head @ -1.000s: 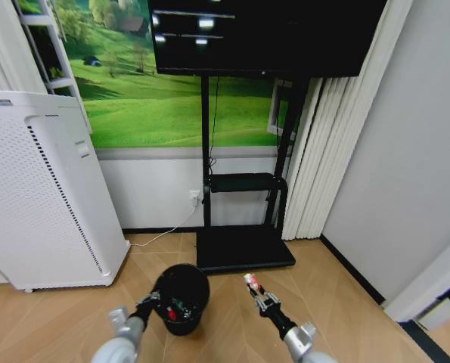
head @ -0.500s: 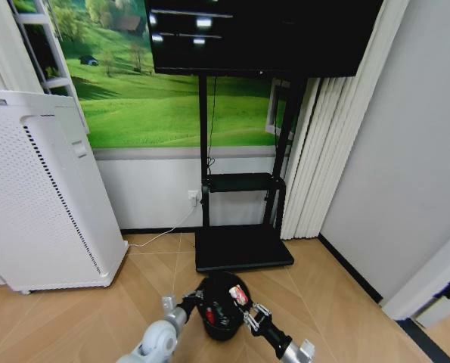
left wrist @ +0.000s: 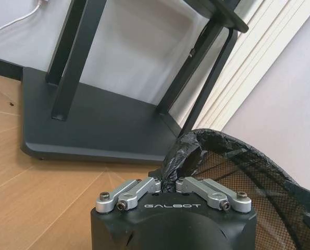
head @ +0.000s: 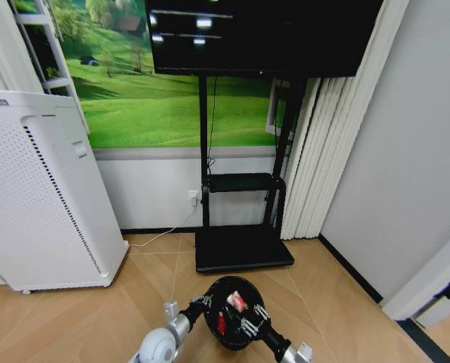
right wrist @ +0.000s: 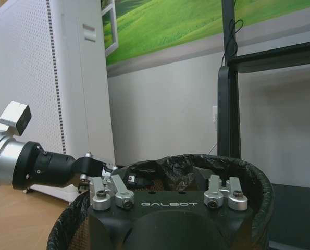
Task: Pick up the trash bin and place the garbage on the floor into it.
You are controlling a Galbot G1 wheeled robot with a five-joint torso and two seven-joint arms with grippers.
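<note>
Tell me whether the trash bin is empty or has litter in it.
Not empty: the trash bin, held at its rim by the left gripper, shows red and red-and-white litter inside.

Trash bin (head: 234, 321) at bottom centre of the head view, on the floor (head: 81, 318), just in front of the TV stand (head: 242, 246). Left tool (head: 203, 303) at its left rim, right tool (head: 249, 324) over its right side. Wrapper (head: 237, 302) inside. Appliance (head: 35, 197) at far left.

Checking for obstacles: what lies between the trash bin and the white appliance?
Bare wood floor, in the head view, separates trash bin from white appliance.
</note>
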